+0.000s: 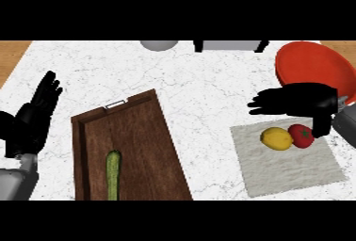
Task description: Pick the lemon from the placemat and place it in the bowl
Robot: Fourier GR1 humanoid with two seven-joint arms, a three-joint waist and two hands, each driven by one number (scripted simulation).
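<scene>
Right hand open over the far edge of the placemat, lemon lying on the mat.

The lemon [276,139] sits on the far part of the grey placemat [292,174], at the right of the white counter [195,84], touching a red tomato [302,135] on its right. The right hand [299,101] hovers just beyond both, fingers spread straight and pointing left, holding nothing; its thumb hangs down by the tomato's right edge (whether it touches cannot be told). The red bowl [313,63] lies farther back at the right, partly behind that hand. The left hand [38,113] rests open at the left edge, fingers up. Between the two hands lies a brown wooden board [139,141] with a green cucumber [112,174] on its near left part.
</scene>
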